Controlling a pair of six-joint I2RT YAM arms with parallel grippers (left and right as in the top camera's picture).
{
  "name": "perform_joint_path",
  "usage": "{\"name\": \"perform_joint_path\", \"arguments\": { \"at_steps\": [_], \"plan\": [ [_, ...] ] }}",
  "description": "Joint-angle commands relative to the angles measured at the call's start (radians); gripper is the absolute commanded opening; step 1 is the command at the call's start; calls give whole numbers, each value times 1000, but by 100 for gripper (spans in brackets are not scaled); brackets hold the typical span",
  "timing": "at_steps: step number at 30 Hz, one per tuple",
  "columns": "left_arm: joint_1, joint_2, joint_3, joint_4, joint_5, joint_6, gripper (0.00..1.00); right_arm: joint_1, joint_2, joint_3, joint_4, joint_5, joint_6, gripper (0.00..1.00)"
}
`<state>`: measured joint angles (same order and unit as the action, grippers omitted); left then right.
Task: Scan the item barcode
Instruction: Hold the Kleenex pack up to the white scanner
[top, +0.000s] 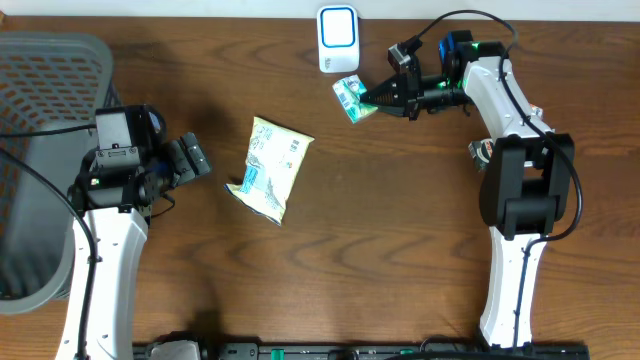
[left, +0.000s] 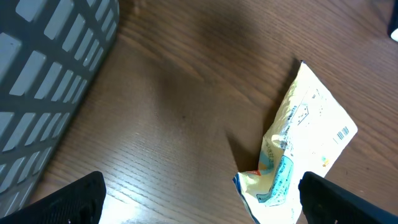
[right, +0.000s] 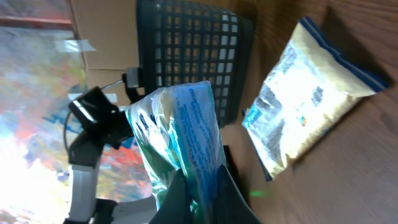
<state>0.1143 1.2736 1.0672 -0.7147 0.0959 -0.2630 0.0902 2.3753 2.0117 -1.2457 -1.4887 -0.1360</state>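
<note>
Green packet (top: 348, 97) pinched in right claw (top: 364, 100), beside scanner (top: 337, 38).

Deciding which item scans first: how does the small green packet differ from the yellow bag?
The green packet is pinched in the right hand beside the white scanner; the yellow bag lies loose on the table. The green packet is clearly smaller than the yellow bag. It is green and white; the bag is pale yellow with blue print. Both are crinkly sealed pouches.

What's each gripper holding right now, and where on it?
Right gripper is shut on the green packet, pinching one end. Left gripper is open, holding nothing.
</note>
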Motion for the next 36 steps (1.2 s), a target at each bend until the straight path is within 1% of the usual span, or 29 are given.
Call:
{"name": "perform_joint_path", "arguments": {
  "at_steps": [1, 8, 10, 11, 14, 16, 20, 24, 27, 31, 36],
  "plan": [
    [3, 2, 1, -3, -2, -1, 98, 2, -15, 0, -4, -74, 8, 1],
    [3, 2, 1, -3, -2, -1, 98, 8, -15, 0, -2, -73, -6, 1],
    [3, 2, 1, -3, -2, -1, 98, 12, -15, 0, 13, -22, -17, 1],
    [3, 2, 1, -3, -2, -1, 98, 17, -15, 0, 34, 26, 10, 1],
    [3, 2, 1, -3, -2, -1, 97, 49, -15, 0, 133, 301, 209, 1],
    [3, 2, 1, -3, -2, -1, 98, 73, -15, 6, 191, 441, 282, 1],
    [3, 2, 1, -3, -2, -1, 98, 114, -15, 65, 260, 687, 415, 1],
    [3, 2, 1, -3, -2, -1, 98, 144, -15, 167, 288, 877, 460, 1],
    [3, 2, 1, -3, -2, -1, 98, 175, -15, 246, 320, 1120, 451, 1],
    [3, 2, 1, -3, -2, -1, 98, 231, -15, 262, 448, 1421, 386, 1],
    [3, 2, 1, -3, -2, -1, 98, 314, -12, 237, 647, 1749, 227, 1]
  ]
}}
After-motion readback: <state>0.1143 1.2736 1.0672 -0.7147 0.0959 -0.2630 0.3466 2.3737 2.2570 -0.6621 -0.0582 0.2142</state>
